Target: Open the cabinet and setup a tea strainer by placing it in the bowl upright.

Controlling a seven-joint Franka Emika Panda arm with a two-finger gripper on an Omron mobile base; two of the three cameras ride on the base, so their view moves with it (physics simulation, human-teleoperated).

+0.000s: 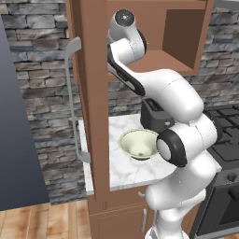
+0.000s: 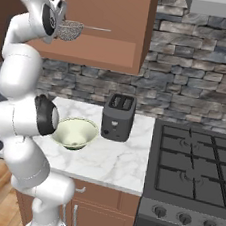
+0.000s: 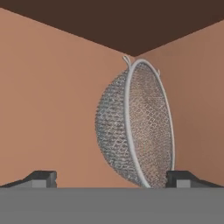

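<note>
Cabinet [image 1: 93,93] door is swung open, edge-on in the left base view with its bar handle [image 1: 71,100] facing left. Arm reaches up into the cabinet's interior.

Hand [image 3: 111,179] is inside the cabinet, jaws wide open, holding nothing. Fingertips [image 3: 41,178] show low in the hand view, one at each side, with cabinet wall and the strainer's lower end between them.

Strainer [image 3: 135,124] is straight ahead of the hand, offset toward the right fingertip. In the hand view it appears on edge: rim seen nearly side-on, mesh dome bulging left. Its lower rim sits just beside the right fingertip; can't tell if they touch. That rim shows between the fingers.

In the right base view the strainer [image 2: 70,30] shows through the cabinet's open front, mesh cup right next to the wrist, thin handle running level to the right, away from the arm.

Bowl [image 2: 73,132] sits upright on the marble tabletop [image 2: 109,160] below the cabinet, well apart from the strainer. Same bowl in the left base view [image 1: 137,144], partly behind the arm's elbow. Toaster [image 2: 117,116] stands just right of the bowl. Stove [image 2: 193,166] is right of the tabletop.
</note>
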